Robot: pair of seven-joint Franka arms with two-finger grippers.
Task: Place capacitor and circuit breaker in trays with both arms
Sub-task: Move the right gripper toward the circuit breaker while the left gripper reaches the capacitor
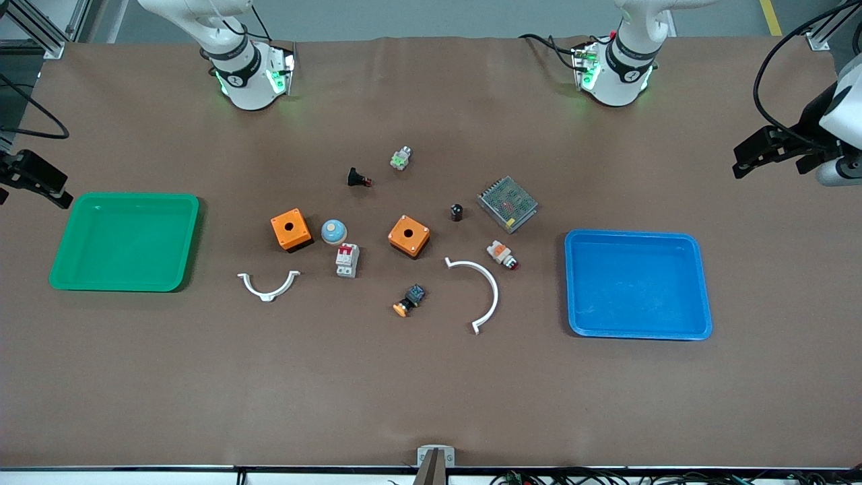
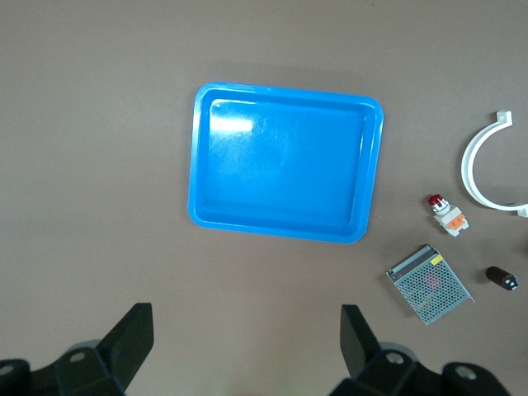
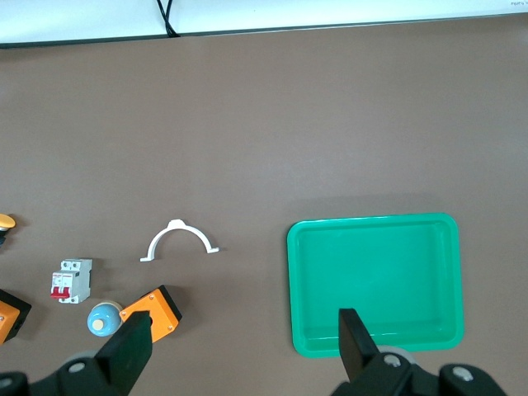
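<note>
Brown mat covers the table; parts are scattered mid-table between two trays.

Capacitor: upright on the mat, just beside the metal mesh power supply, on its right-arm side. Also seen lying near that supply in the left wrist view. Not touching anything.

Circuit breaker: flat on the mat, red levers at the end pointing toward the bases. It sits between the two orange boxes, slightly nearer the front camera than both, and just nearer than the blue dome button. Visible in the right wrist view too.

Left gripper: fingers spread wide, nothing held, hanging in the air over bare mat at the left arm's end of the table, near the blue tray. In the front view it shows at the edge.

Right gripper: fingers also spread, holding nothing, up in the air at the right arm's end, by the green tray; front view catches it at the edge.

Both trays hold nothing.

Other loose parts:
- two white curved clips
- white-and-orange button with red tip, near the blue tray
- black-and-blue button with orange cap
- black push-button
</note>
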